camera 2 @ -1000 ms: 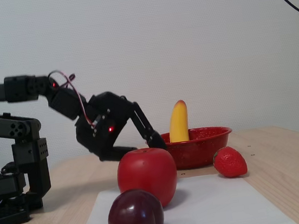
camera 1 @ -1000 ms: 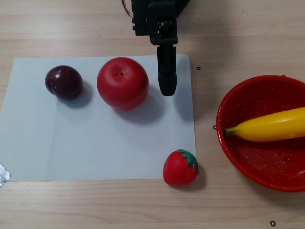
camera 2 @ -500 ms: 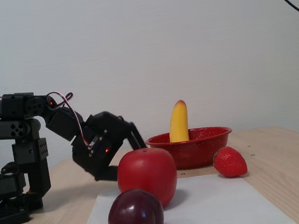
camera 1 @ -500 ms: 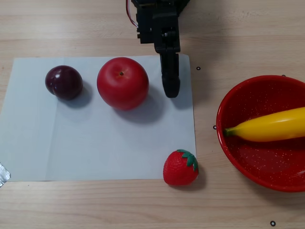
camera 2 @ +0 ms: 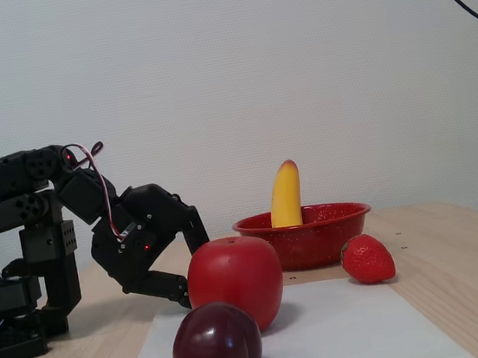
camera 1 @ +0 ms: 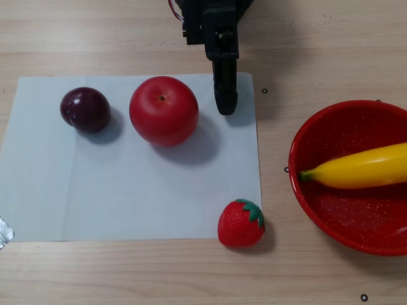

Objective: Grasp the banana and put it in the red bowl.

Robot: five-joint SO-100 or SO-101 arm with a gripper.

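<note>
**A:** Banana [camera 1: 359,168] is sitting in the red bowl [camera 1: 318,210] already, lying across it with the far end propped up on the rim, which is why the fixed view shows it poking up above the edge. Looks done to me.

**B:** Agreed. Gripper [camera 1: 226,108] is well away, low over the white sheet [camera 1: 127,197] just beside the apple [camera 1: 163,110]. Fingers look spread wide apart, nothing between them.

**A:** Plum [camera 1: 85,109] and strawberry [camera 1: 240,223] sit apart on the table, so I'd guess they're just distractors.
</note>
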